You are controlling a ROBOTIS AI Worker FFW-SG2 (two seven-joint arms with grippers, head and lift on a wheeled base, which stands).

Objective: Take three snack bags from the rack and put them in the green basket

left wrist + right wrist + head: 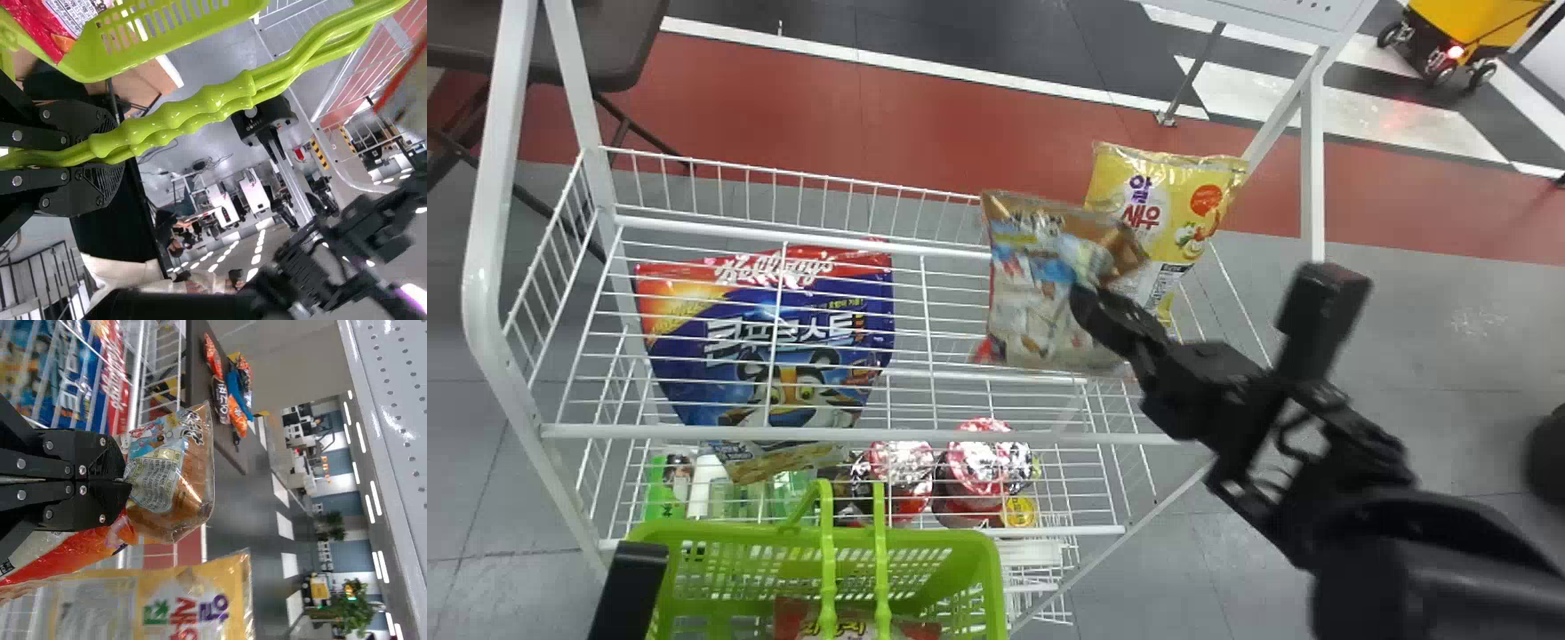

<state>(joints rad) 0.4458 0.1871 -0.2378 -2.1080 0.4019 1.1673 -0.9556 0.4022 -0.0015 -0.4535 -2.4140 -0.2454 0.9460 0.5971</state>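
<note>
The white wire rack point(836, 436) carries the remaining goods, and at its near left corner, in front of the front edge, hangs the light green plastic basket point(996, 578) with openwork sides. Its paired handles are smooth, ridged and stiff; the left hand point(107, 159) grasps them, which should suit a swinging load.

The large blue bag with a red top point(774, 338) lies toward the rack's left edge, broad and puffed; it would want a deep grip on its top seam, since its slick face offers little. The yellow glossy bag point(1165, 213) leans at the far right corner, its crimped upper edge free and the likeliest place to take it.

The brown, clear-fronted snack bag point(1040, 284) is up over the rack's right part, near the yellow one, clenched in the right hand point(127, 480). It looks light, soft and slippery, with brittle contents probably; a firm pinch on loose film, rather than a squeeze across the middle, would spare them. A red snack bag point(814, 618) lies inside the basket, so this one should be lowered gently beside it.
</note>
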